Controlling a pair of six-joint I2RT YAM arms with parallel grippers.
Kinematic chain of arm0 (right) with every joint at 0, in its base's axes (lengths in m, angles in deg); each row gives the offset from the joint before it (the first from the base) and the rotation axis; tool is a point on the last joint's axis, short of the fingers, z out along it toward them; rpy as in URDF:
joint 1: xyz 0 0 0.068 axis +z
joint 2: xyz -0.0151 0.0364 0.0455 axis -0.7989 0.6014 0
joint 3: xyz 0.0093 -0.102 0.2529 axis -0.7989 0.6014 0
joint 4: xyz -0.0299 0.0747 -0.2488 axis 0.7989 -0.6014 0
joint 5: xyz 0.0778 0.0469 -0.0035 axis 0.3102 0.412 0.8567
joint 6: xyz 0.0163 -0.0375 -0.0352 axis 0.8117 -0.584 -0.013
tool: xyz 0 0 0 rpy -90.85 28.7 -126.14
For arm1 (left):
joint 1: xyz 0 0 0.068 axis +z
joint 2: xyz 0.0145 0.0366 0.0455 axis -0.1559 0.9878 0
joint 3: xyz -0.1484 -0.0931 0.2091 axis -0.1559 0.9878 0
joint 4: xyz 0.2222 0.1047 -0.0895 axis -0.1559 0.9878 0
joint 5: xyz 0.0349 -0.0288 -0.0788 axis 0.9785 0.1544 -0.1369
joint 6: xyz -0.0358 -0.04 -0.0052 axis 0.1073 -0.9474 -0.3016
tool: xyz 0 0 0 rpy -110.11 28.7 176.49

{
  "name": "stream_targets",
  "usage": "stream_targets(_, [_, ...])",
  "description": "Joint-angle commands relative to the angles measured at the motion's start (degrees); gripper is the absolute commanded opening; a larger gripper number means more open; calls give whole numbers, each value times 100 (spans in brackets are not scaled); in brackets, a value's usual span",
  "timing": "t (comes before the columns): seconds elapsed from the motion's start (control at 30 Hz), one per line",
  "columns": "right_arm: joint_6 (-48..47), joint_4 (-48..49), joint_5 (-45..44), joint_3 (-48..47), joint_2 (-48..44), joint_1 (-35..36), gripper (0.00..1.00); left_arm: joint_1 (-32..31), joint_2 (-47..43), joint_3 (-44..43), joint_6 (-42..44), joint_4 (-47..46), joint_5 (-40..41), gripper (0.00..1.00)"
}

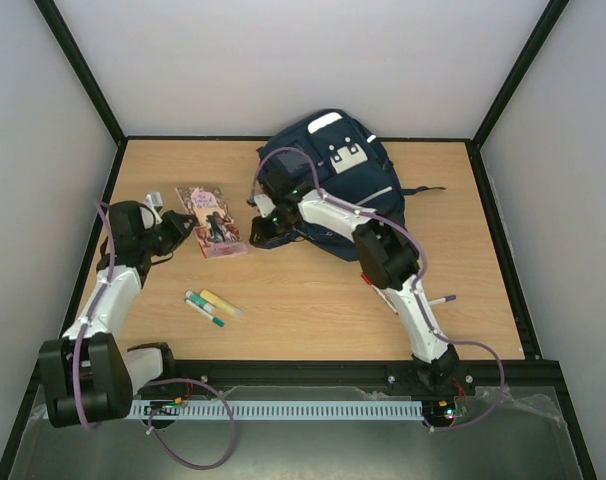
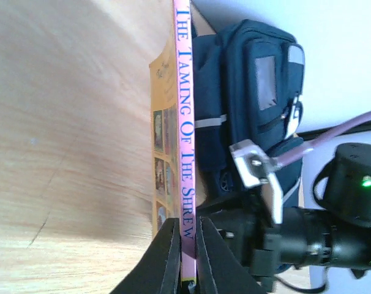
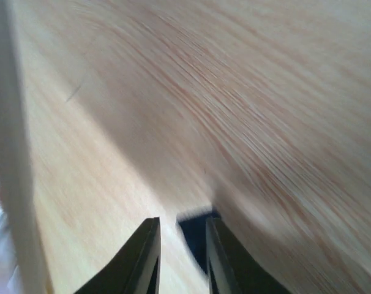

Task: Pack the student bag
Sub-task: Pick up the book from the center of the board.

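The navy student bag (image 1: 333, 170) lies at the back middle of the table; it also shows in the left wrist view (image 2: 253, 92). A pink paperback (image 1: 213, 222) lies just left of it. My left gripper (image 1: 186, 232) is shut on the book's pink spine (image 2: 184, 135), which reads "The Taming of the Shrew" and runs between the fingers (image 2: 187, 236). My right gripper (image 1: 262, 222) is at the bag's left edge. In its blurred wrist view the jaws (image 3: 182, 223) stand a little apart, with a navy piece (image 3: 196, 236) against the right finger and a gap on its left.
A green-capped marker (image 1: 203, 309) and a yellow highlighter (image 1: 221, 303) lie on the wooden table (image 1: 313, 300) in front of the book. The arm's small pale camera mount sits behind the left gripper. The right arm (image 1: 393, 260) crosses over the bag's front. Black frame rails edge the table.
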Motion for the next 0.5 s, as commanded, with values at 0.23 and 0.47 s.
stream_targets(0.23, [-908,-683,1200,1927,-3358,-1815,41,-1283,-444,-644,241,-205,11,2])
stream_targets(0.47, [-1512,-751,2525,3378,-4859,-3438,65,-2333,-67,-1455,200,-1002,105,2])
